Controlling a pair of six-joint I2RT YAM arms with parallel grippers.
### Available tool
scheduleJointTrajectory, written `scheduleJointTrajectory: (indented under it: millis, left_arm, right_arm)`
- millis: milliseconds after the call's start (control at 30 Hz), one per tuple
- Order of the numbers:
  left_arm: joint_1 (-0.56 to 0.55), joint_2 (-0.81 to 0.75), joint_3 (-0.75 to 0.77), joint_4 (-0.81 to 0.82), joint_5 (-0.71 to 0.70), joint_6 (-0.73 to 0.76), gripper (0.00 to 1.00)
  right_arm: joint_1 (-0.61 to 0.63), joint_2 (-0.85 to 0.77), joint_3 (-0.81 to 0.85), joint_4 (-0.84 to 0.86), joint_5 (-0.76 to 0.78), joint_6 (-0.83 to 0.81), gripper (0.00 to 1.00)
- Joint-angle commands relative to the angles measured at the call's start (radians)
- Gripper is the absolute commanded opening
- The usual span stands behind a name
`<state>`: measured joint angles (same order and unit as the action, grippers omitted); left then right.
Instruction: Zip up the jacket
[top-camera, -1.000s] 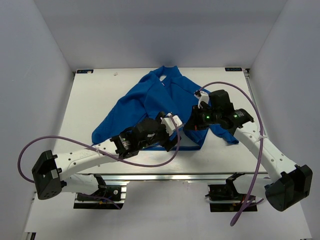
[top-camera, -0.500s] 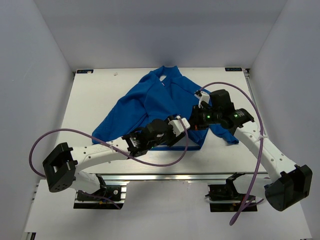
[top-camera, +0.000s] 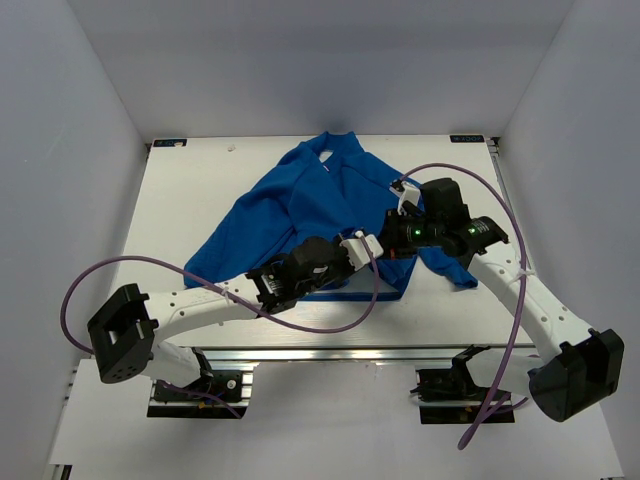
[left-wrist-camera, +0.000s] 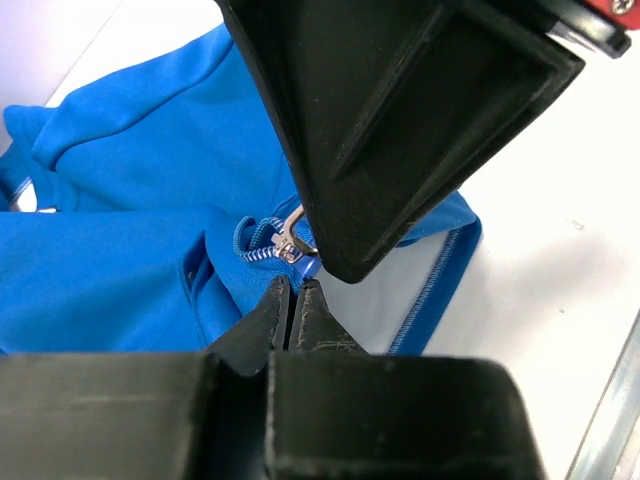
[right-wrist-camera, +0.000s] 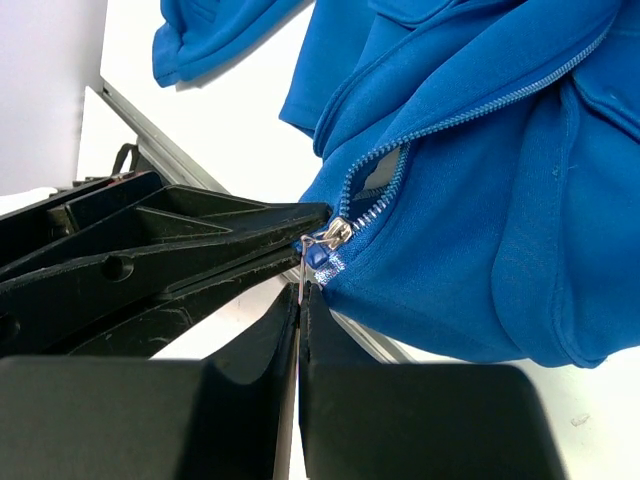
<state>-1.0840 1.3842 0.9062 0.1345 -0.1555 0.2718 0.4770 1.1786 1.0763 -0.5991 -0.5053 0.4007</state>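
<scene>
The royal-blue jacket (top-camera: 300, 200) lies rumpled on the white table, collar at the far side. Its pale zipper (right-wrist-camera: 470, 110) is open for most of its length, and the slider (right-wrist-camera: 335, 233) sits at the bottom end by the hem. My right gripper (right-wrist-camera: 303, 288) is shut on the slider's thin metal pull. My left gripper (left-wrist-camera: 293, 285) comes in from the opposite side, shut on the blue fabric end of the jacket just below the slider (left-wrist-camera: 288, 247). From above, the left gripper (top-camera: 372, 245) and the right gripper (top-camera: 392, 243) meet tip to tip at the near hem.
The white table (top-camera: 180, 200) ends in a metal rail (top-camera: 330, 352) close in front of the hem. A sleeve (top-camera: 215, 255) trails to the near left. Purple cables (top-camera: 200, 290) loop over both arms. Grey walls stand on three sides.
My left arm has swung right to the zipper's foot, and its jaws have gone from wide open to shut on the hem there. The right arm has held still.
</scene>
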Motion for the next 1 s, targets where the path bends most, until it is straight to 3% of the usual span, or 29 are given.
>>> scheduleJointTrajectory:
  millis: [0, 200, 467, 700, 967]
  left_arm:
    - [-0.007, -0.022, 0.010, 0.027, 0.017, 0.020, 0.00]
    - [-0.013, -0.103, -0.036, 0.039, 0.066, 0.017, 0.00]
    - [-0.027, -0.165, -0.046, -0.065, 0.097, -0.025, 0.00]
    - [-0.034, -0.232, -0.066, -0.072, 0.122, -0.063, 0.00]
    - [-0.036, -0.295, -0.064, -0.096, 0.146, -0.106, 0.00]
  right_arm:
    - [-0.006, -0.002, 0.030, 0.058, -0.015, 0.013, 0.00]
    - [-0.012, 0.032, 0.060, 0.078, 0.197, 0.018, 0.00]
    - [-0.021, 0.098, 0.105, 0.113, 0.112, 0.006, 0.00]
    - [-0.020, 0.145, 0.073, 0.151, 0.330, 0.001, 0.00]
    - [-0.021, 0.234, 0.108, 0.223, 0.450, -0.017, 0.00]
